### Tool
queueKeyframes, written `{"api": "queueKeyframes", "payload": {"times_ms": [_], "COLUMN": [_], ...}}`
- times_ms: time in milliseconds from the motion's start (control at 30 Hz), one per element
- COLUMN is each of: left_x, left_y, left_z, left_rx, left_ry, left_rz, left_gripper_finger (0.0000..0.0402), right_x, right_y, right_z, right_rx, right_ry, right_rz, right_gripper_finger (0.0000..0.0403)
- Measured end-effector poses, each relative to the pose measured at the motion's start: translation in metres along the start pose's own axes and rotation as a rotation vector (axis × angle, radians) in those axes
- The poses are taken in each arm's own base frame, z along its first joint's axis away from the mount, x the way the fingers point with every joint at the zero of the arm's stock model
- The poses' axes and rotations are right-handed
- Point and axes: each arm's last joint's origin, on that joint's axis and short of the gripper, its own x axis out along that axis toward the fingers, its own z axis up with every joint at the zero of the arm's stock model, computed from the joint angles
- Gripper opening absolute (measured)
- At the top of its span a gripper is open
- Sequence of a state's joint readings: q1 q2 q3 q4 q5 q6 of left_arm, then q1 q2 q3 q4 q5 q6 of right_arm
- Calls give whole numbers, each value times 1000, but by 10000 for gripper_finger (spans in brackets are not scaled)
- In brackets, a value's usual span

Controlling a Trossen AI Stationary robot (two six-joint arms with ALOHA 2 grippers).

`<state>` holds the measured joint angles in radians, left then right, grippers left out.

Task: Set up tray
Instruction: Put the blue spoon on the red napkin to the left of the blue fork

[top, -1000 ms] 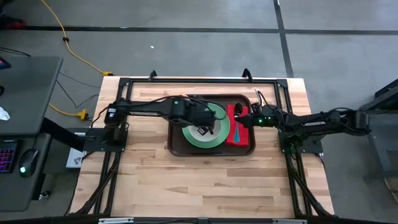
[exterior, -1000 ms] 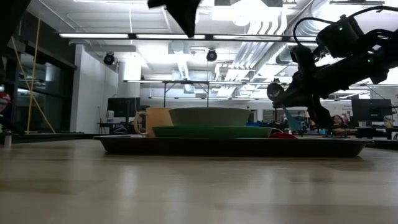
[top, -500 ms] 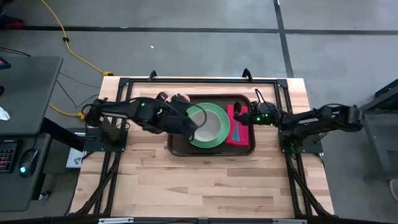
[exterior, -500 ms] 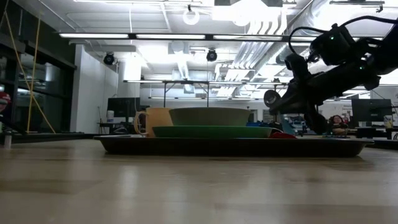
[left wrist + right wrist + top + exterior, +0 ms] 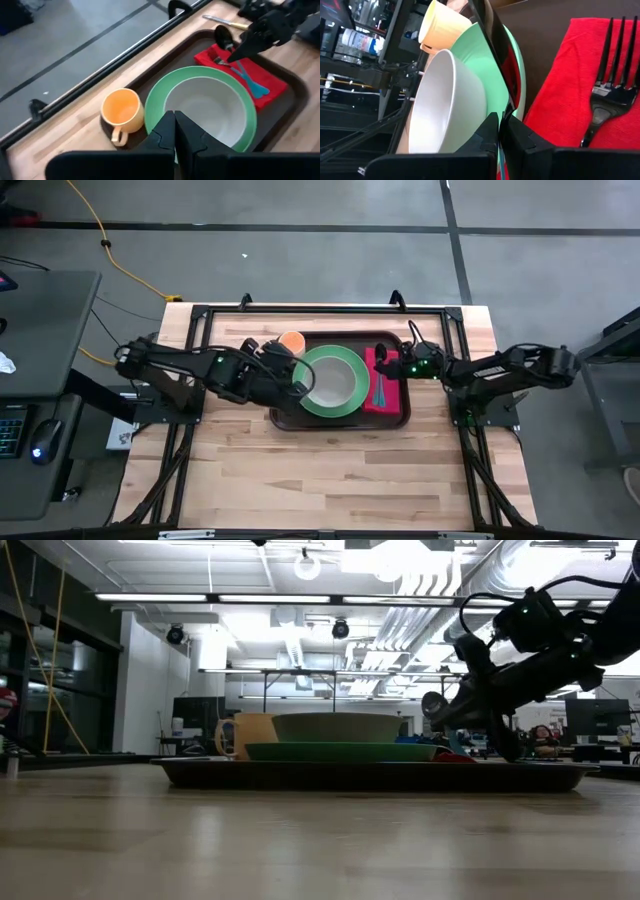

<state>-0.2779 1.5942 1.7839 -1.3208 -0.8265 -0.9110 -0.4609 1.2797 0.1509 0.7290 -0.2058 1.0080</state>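
left gripper (image 5: 297,387): fingers pressed together, nothing between them; hovers over near-left edge of tray, just beside plate rim
right gripper (image 5: 383,364): fingers closed on blue handle of a dark spoon; hangs above far end of napkin, raised off it in low view
tray (image 5: 340,424): directly under both claws; left claw at its left edge, right claw over its right part
plate (image 5: 200,74): green, just right of left claw, mid-tray
bowl (image 5: 207,112): pale, sits on plate, ahead of left claw fingers
cup (image 5: 121,109): orange, upright, at far-left corner of tray beyond left claw, handle toward the claw, just beside plate
napkin (image 5: 559,90): red, flat on tray floor right of plate, below right claw
fork (image 5: 607,75): dark, lies on napkin, just ahead of right claw
blue utensil (image 5: 249,81): spoon with dark bowl, held in right claw over napkin beside fork
loose utensil (image 5: 222,20): on bare table beyond far rim of tray, past right claw
step (judged): placing looks near done, left claw empty, right claw holding spoon above a loaded tray
next (judged): right claw to lay spoon on napkin; then, if loose utensil belongs in the set, calls for right claw opening, reaching over far rim, pinching the thin handle flat on wood; otherwise retreat of both arms clear of tray
risk (judged): left claw close to plate rim and cup, sideways drift could nudge either
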Motion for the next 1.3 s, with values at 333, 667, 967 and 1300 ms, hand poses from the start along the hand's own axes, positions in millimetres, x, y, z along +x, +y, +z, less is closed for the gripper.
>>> {"api": "queueKeyframes", "payload": {"times_ms": [333, 667, 967, 1300], "left_x": [9, 15, 22, 27], "left_y": [21, 45, 55, 58], "left_z": [-31, -59, -75, -86], "left_rx": [-53, -75, -93, -77], "left_ry": [-43, -48, -47, -18], "left_rz": [-154, -178, -194, -185], "left_gripper_finger": [31, 31, 31, 31], "right_x": [26, 34, 33, 32], "right_y": [7, 1, -2, -2], "right_z": [15, 23, 23, 24], "right_rx": [-33, -6, 40, 108], "right_ry": [70, 85, 62, 41], "right_rz": [-10, -57, -95, -111], "right_gripper_finger": [0, 0, 0, 0]}}
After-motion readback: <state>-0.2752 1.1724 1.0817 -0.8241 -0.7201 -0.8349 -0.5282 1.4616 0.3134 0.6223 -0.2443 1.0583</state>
